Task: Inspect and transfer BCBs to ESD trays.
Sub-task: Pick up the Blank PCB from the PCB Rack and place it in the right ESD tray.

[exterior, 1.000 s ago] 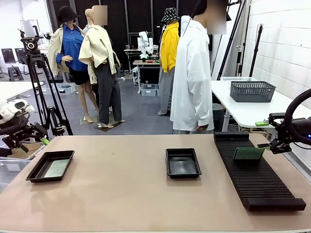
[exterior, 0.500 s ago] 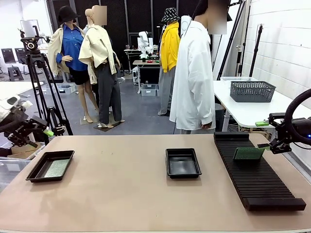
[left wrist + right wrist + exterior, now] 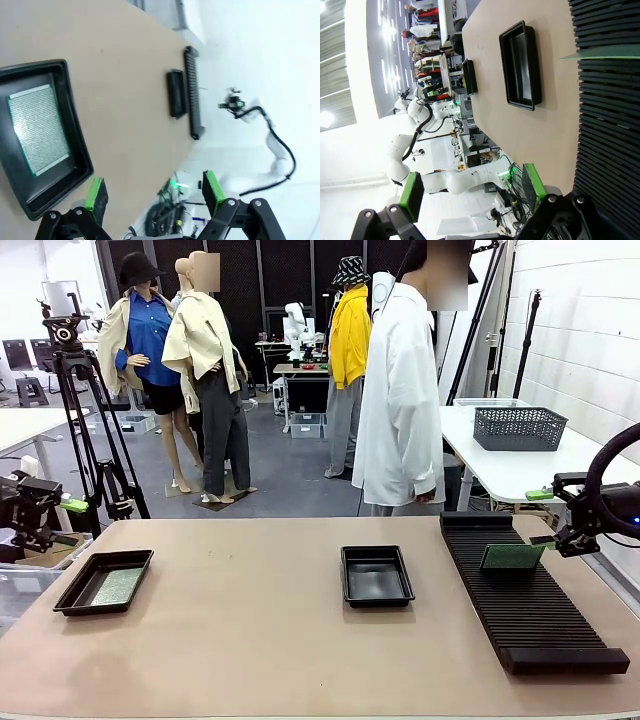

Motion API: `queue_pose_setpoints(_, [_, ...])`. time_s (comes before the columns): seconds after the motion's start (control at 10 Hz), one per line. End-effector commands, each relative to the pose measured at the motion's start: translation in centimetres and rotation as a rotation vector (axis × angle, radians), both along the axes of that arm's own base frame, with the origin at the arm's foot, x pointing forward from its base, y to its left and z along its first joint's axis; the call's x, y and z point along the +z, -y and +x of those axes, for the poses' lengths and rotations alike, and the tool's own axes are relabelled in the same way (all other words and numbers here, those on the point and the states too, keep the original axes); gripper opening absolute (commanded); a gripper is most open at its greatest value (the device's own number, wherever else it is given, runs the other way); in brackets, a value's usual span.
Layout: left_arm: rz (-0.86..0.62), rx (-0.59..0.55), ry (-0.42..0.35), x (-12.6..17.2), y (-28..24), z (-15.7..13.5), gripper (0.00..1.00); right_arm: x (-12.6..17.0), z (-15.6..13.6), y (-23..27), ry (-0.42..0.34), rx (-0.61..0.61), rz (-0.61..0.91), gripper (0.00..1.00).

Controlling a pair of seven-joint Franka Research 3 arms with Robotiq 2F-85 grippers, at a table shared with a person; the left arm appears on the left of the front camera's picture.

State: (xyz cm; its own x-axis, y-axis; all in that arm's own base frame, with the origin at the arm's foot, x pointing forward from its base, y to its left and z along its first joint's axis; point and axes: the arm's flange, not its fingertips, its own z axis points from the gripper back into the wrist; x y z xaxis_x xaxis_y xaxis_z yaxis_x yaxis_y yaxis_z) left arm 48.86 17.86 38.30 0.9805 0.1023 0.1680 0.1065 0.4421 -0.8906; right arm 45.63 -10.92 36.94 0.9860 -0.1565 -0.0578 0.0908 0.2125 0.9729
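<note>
Front view: left fingers (image 3: 75, 506) off left edge of worktop (image 3: 250, 640), spread wide, holding nothing; right fingers (image 3: 541, 495) just beside rack (image 3: 530, 610), spread wide, holding nothing. One BCB (image 3: 112, 586) flat in left ESD tray (image 3: 70, 602); second BCB (image 3: 512, 556) upright in rack; middle ESD tray (image 3: 377, 598) mid-worktop.

Left wrist view: left fingers (image 3: 95, 196) wide apart, nothing gripped; left ESD tray (image 3: 75, 130) with BCB (image 3: 37, 127) ahead.

Right wrist view: right fingers (image 3: 532, 186) wide apart, nothing gripped; second BCB (image 3: 600, 52) edge-on in rack (image 3: 610, 110).
</note>
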Motion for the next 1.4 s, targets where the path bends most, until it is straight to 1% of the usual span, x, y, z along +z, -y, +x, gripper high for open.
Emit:
queue_pose_setpoints(0.0, [-0.139,-0.060,-0.008,-1.1,-1.6,1.1,1.00,0.1,0.0,-0.1,-0.013,0.002,-0.003,1.00])
queue_pose_setpoints(0.2, [-0.296,-0.100,0.008,-2.3,-2.8,0.8,1.00,0.1,0.0,-0.1,-0.013,0.002,-0.003,1.00])
queue_pose_setpoints(0.3, [-0.355,-0.114,0.000,-2.3,-3.2,0.7,1.00,0.1,0.0,-0.1,-0.013,0.002,-0.003,1.00])
queue_pose_setpoints(0.6, [-0.358,-0.080,-0.015,-2.4,-4.0,0.2,1.00,0.1,0.0,-0.1,-0.013,0.002,-0.003,1.00])
queue_pose_setpoints(0.7, [-0.345,-0.100,-0.020,-2.6,-4.1,-0.1,1.00,0.1,0.0,-0.1,-0.013,0.002,-0.003,1.00])
queue_pose_setpoints(0.8, [-0.346,-0.103,-0.016,-2.9,-3.3,-0.1,1.00,0.1,0.0,-0.1,-0.013,0.002,-0.003,1.00])
queue_pose_setpoints(1.3, [-0.346,-0.103,-0.016,-2.9,-3.3,-0.1,1.00,0.1,0.0,-0.1,-0.013,0.002,-0.003,1.00])
